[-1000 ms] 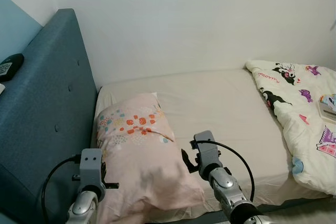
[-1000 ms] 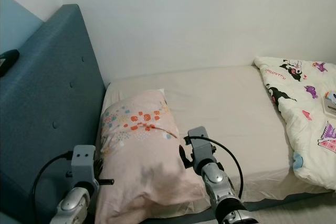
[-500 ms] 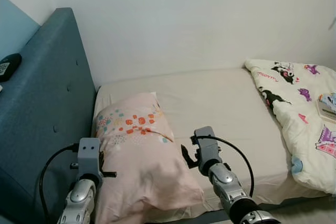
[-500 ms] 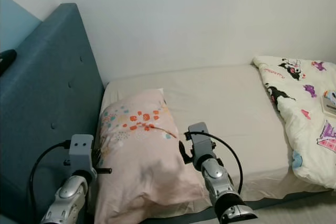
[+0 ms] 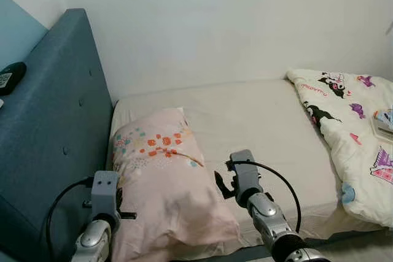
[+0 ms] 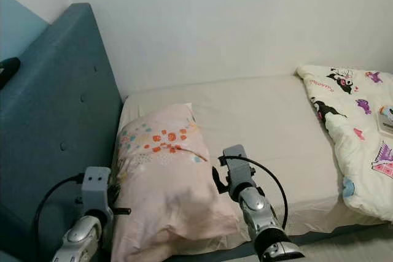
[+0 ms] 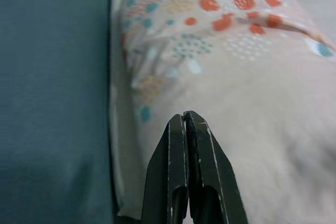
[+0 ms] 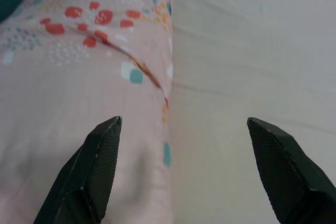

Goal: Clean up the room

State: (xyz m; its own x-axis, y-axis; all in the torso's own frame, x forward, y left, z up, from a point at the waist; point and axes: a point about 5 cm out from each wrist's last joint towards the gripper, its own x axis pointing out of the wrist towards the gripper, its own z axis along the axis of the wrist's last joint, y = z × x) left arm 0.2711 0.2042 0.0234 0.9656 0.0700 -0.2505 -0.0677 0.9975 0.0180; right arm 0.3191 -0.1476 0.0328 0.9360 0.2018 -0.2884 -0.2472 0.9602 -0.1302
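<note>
A pink pillow with orange and teal dots lies on the bed, its long side against the blue headboard. My left gripper is shut with nothing between its fingers. It hovers over the pillow's edge on the headboard side, and in the eye views its wrist sits between pillow and headboard. My right gripper is open wide, straddling the pillow's other edge and the bare sheet. It stands at the pillow's right side.
A white duvet with cartoon prints is bunched at the right end of the bed, with a book on it. A dark handset rests on the shelf behind the headboard. The white wall backs the bed.
Both arms rose a little and then sank back to about where they were. The pillow has not moved, and neither gripper's state has changed.
</note>
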